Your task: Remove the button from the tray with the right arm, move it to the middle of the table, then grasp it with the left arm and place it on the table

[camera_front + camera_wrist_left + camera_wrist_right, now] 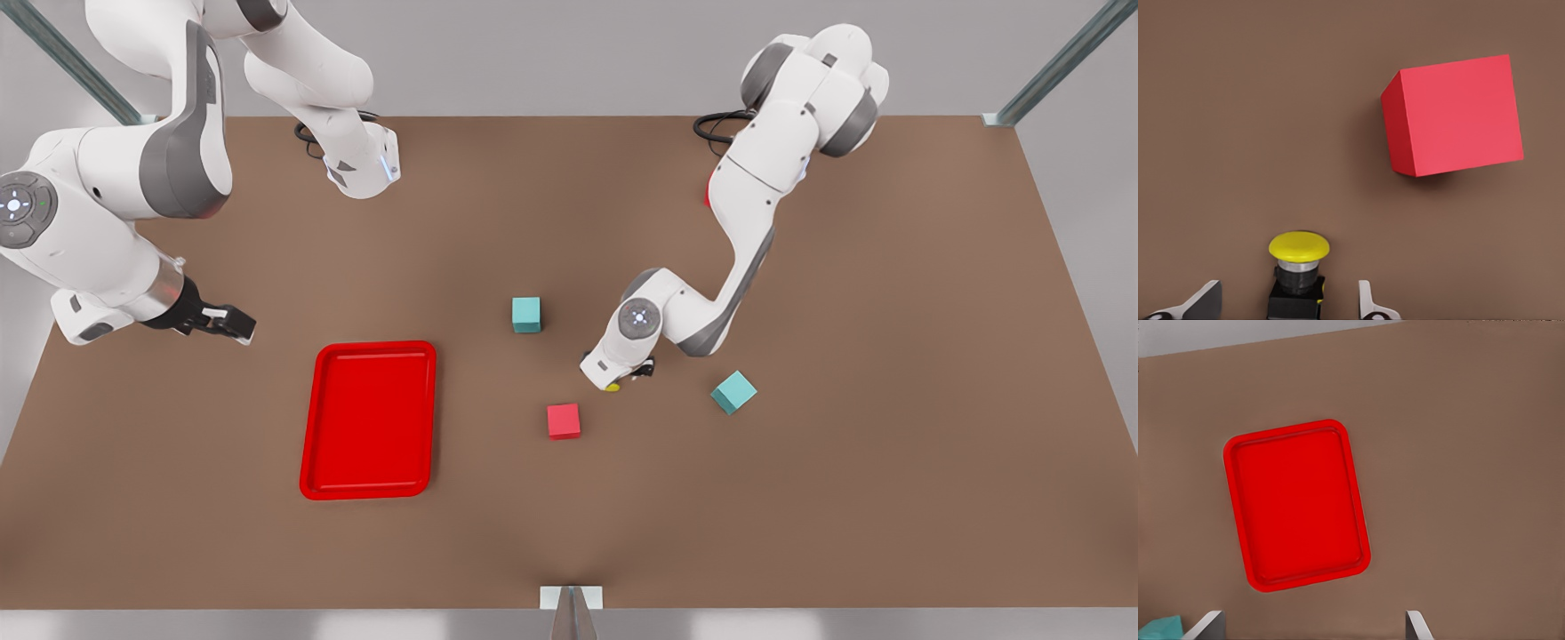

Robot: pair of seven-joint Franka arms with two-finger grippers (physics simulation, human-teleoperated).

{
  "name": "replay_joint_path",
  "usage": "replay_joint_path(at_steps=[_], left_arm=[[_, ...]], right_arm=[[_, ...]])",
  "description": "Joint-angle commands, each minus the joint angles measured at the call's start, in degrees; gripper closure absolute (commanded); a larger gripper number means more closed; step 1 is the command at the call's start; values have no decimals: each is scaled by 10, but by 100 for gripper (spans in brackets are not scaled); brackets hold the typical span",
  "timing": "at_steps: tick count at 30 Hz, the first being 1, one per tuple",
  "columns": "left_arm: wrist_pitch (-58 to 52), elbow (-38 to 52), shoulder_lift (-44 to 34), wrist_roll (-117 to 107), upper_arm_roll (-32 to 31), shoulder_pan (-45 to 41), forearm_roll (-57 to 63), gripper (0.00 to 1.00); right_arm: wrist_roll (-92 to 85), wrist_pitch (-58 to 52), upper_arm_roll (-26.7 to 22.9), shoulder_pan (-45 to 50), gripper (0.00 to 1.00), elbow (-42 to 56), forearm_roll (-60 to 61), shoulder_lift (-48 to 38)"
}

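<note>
Nearest on the brown bench (889,444): red tray (369,420), lying flat left of centre in the front view, nothing in it. To its right, mid-bench, a red cube (564,420). Slightly farther and right of that cube, the button (612,388), yellow cap on dark base, lying on its side on the bench between the fingers (1368,303) of the left gripper (622,378). Fingers spread wide, gaps seen on both sides of the button, no contact. Right of it, a tilted teal cube (733,392). Farther back, a second teal cube (526,315) near the middle. Far left, right gripper (233,324) raised above the bench beyond the tray, fingers (1208,625) wide apart, holding nothing, waiting.
</note>
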Motion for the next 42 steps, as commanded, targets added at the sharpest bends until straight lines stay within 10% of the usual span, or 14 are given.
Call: replay_joint_path(at_steps=[1,18,27,42], left_arm=[[19,0,5,-89,0,0,2,0],[21,2,26,5,-2,-4,0,0],[20,4,24,13,-1,-3,-1,32],[20,6,25,13,0,-3,-3,45]], right_arm=[[-109,-1,0,-1,0,0,0,-1],[-108,-1,1,-2,0,1,3,-1],[-107,-21,3,-1,0,3,0,-2],[-109,-14,0,-4,0,4,-7,15]])
